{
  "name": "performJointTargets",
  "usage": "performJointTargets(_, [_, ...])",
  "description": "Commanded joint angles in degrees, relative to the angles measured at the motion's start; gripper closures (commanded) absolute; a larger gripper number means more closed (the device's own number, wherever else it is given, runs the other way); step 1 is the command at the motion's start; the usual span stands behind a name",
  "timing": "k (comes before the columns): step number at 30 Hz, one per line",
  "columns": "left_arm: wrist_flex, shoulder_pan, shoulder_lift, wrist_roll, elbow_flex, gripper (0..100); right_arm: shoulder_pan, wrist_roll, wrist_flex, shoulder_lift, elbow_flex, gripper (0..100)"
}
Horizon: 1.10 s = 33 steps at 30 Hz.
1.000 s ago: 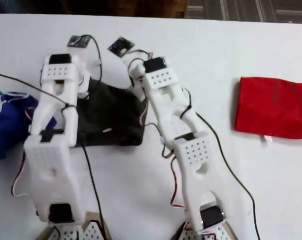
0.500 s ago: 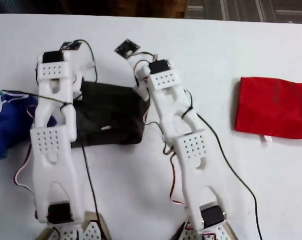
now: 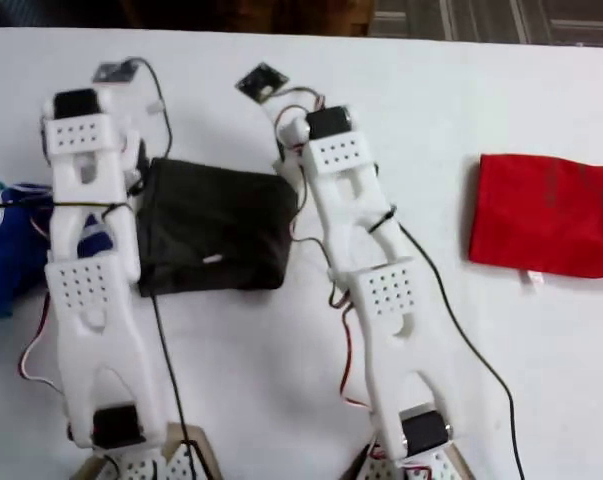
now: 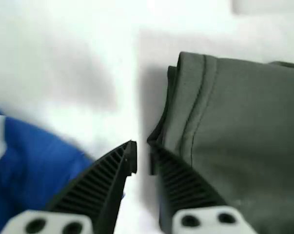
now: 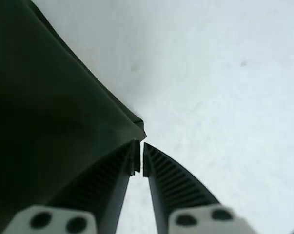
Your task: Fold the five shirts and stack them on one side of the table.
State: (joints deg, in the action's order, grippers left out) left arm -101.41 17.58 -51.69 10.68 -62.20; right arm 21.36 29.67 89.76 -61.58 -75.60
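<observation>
A folded black shirt (image 3: 216, 228) lies flat on the white table (image 3: 431, 90) between my two arms. In the left wrist view my left gripper (image 4: 142, 158) sits just off the black shirt's (image 4: 234, 136) left edge. Its fingers are a narrow gap apart with nothing between them. My right gripper (image 5: 140, 157) is shut and empty, its tips at the corner of the black shirt (image 5: 44, 112). A folded red shirt (image 3: 546, 215) lies at the right side. A crumpled blue shirt (image 3: 6, 250) lies at the left edge, and also shows beside my left gripper (image 4: 29, 165).
The left arm (image 3: 86, 200) stands between the blue shirt and the black one, and the right arm (image 3: 346, 190) runs along the black shirt's right edge. Loose black cables (image 3: 461, 340) trail over the table. Bare white table lies between the right arm and the red shirt.
The left arm has swung left and farther back, off the black shirt, uncovering its left part. The right arm has shifted slightly right. The black shirt now lies flatter and squarer.
</observation>
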Motion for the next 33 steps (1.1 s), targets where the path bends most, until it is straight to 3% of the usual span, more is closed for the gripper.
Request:
performJointTargets(1, [-1.14,0.62,10.55,4.92,5.67,84,-0.75,0.35,5.05,1.89,-8.18,98.1])
performJointTargets(7, [-1.05,0.26,25.67,14.86,31.6,85,-1.89,0.26,11.74,1.89,-13.63,98.1])
performJointTargets(10, [0.79,0.09,35.34,23.74,46.55,85,-3.82,0.0,11.74,2.07,-13.63,98.1])
performJointTargets(14, [8.18,0.44,47.91,37.98,63.78,85,-6.29,0.0,11.91,2.15,-13.63,98.1])
performJointTargets(19, [22.68,-1.05,58.11,39.65,81.01,85,-9.36,-3.25,11.91,4.97,-10.73,98.1])
performJointTargets(24, [32.88,-4.48,60.92,43.43,91.56,85,-10.59,-4.4,11.82,17.27,10.73,98.1])
performJointTargets(28, [39.82,-4.22,60.92,46.15,92.97,85,-11.82,-4.13,11.65,28.0,27.96,98.1])
performJointTargets(33, [44.31,-4.48,60.84,50.99,92.79,85,-16.66,-4.13,11.56,36.0,36.31,98.1])
